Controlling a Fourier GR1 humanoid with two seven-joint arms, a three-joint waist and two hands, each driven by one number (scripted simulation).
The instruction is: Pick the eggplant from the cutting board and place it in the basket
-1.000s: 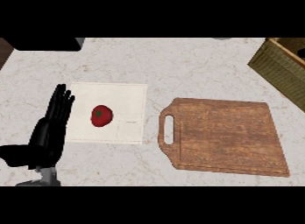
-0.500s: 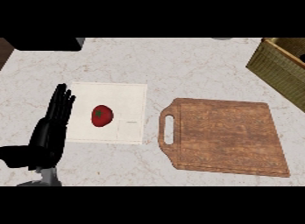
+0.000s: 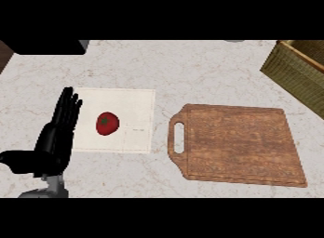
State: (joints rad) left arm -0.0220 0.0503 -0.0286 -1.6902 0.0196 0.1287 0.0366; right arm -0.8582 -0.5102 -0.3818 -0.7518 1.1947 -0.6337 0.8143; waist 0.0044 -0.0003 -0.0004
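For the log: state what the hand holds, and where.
Nothing. The left hand is open, fingers straight, beside the tomato on the white mat.

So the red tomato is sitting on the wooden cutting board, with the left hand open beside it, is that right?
Not quite. The head view shows the tomato on the white mat, not the cutting board, which lies to the mat's right. The left hand is open beside it, as you said.

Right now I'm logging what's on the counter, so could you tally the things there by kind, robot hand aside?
Wooden cutting board: 1
White mat: 1
Red tomato-like item: 1
Wicker basket: 1
Black box-like object: 1
Total: at least 5
No eggplant shows. The left robot hand rests open at the mat's left edge.
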